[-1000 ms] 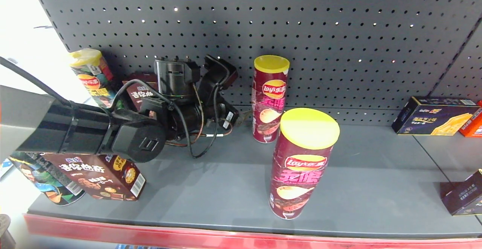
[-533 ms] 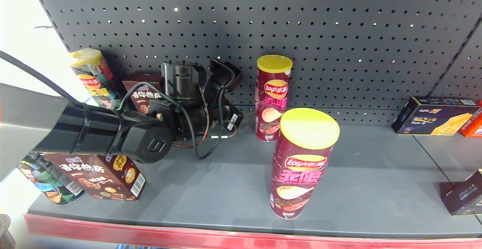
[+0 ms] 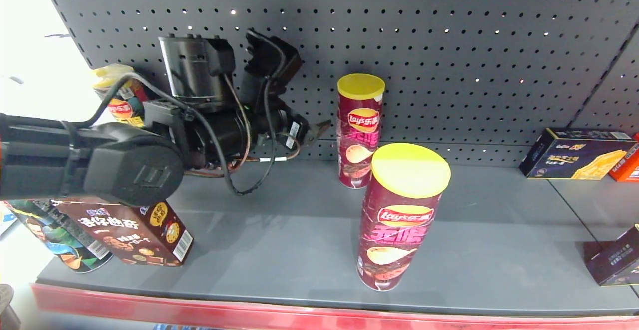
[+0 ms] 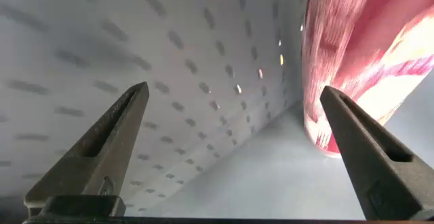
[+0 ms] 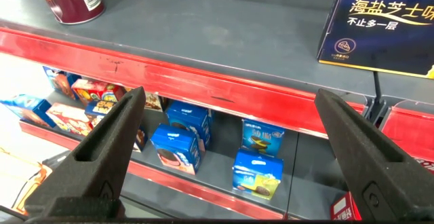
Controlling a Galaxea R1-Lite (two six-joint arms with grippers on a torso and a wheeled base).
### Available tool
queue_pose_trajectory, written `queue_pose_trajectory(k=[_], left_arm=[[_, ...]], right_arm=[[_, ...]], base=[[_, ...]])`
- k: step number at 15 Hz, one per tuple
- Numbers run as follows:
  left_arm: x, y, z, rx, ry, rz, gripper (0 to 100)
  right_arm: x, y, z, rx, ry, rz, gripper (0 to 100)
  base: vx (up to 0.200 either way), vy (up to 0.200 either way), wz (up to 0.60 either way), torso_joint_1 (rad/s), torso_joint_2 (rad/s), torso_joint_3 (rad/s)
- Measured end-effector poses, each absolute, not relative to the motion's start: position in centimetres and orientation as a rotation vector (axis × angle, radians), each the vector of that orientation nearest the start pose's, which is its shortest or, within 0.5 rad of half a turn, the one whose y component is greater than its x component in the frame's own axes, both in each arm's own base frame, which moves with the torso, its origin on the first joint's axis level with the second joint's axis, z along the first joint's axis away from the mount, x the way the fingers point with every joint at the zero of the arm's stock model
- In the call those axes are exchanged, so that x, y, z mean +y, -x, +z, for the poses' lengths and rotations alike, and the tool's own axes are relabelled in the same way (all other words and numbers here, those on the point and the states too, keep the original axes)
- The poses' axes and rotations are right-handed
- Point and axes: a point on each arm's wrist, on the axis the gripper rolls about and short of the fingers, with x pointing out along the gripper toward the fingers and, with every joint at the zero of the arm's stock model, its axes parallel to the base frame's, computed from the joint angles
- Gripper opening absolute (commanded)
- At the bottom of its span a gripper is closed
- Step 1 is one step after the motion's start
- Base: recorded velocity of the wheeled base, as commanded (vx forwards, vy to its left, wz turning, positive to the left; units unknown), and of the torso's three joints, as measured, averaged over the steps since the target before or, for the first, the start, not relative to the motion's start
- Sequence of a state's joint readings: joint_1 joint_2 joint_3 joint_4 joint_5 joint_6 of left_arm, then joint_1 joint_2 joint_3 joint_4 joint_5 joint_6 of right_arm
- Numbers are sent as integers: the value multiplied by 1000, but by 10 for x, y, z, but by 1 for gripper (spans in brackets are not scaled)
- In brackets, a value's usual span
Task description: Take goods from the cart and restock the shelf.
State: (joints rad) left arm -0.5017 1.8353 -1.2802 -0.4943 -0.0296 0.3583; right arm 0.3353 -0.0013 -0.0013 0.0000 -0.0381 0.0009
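Maroon cardboard marks the task's goods. A tall cylindrical crisp can with a yellow plastic lid [image 3: 359,130] is stood upright at the back of the grey metal shelf [image 3: 279,240], close against the perforated grey back panel [image 3: 449,45]. A second can of the same kind [image 3: 399,215] is stood upright nearer the red front edge [image 3: 299,315].

The left gripper [image 3: 319,129] is held above the shelf deck just beside the rear can, on its left. Its fingers are spread wide and nothing is gripped between them. In the left wrist view the can is seen ahead, off toward one finger and not enclosed. The right gripper [image 5: 230,94] is likewise spread and empty, held out over the red front edge, with small blue boxes [image 5: 183,142] on a lower tier beneath it. A brown biscuit box [image 3: 135,235] lies at the front left of the shelf.

The placing of the rear can is judged complete, and the step in hand is taken to be the clearing away after release. The next move is judged to call for the left arm to be drawn back without the rear can being brushed, and with the front can passed wide, before another item is fetched from the cart.
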Motion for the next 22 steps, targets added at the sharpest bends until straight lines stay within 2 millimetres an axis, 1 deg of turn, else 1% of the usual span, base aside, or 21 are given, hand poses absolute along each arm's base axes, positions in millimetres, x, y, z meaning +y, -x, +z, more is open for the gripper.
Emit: queue_pose_trajectory(k=[2, 4, 8, 10, 11, 14, 16, 17, 18, 20, 22], left_arm=[[-177, -308, 271, -76, -338, -547, 100], [-169, -287, 283, -102, -313, -557, 100], [-141, -219, 305, -184, -274, -586, 100], [-120, -181, 309, -226, -256, -592, 100], [-108, -162, 309, -242, -241, -593, 100], [-69, -103, 294, -287, -171, -588, 100], [-43, -68, 278, -334, -140, -557, 100], [-30, -52, 268, -358, -129, -513, 100], [-19, -39, 256, -370, -118, -442, 100], [-6, -15, 225, -379, -96, -310, 100], [-5, 4, 180, -363, -81, -256, 100]], right_arm=[[-8, 21, 76, -2, -1, 297, 100], [-8, 21, 76, -2, -1, 297, 100], [-8, 21, 76, -2, -2, 297, 100], [-8, 21, 76, -2, -1, 297, 100], [-8, 21, 76, -2, -1, 297, 100], [-8, 21, 76, -2, -1, 297, 100], [-8, 21, 76, -2, -1, 297, 100], [-8, 21, 76, -2, -2, 297, 100], [-8, 21, 76, -2, -2, 297, 100], [-8, 21, 76, -2, -2, 297, 100], [-8, 21, 76, -2, -1, 297, 100]], base=[[0, 0, 0, 0, 0, 0], [0, 0, 0, 0, 0, 0], [0, 0, 0, 0, 0, 0], [0, 0, 0, 0, 0, 0], [0, 0, 0, 0, 0, 0], [0, 0, 0, 0, 0, 0], [0, 0, 0, 0, 0, 0], [0, 0, 0, 0, 0, 0], [0, 0, 0, 0, 0, 0], [0, 0, 0, 0, 0, 0], [0, 0, 0, 0, 0, 0]])
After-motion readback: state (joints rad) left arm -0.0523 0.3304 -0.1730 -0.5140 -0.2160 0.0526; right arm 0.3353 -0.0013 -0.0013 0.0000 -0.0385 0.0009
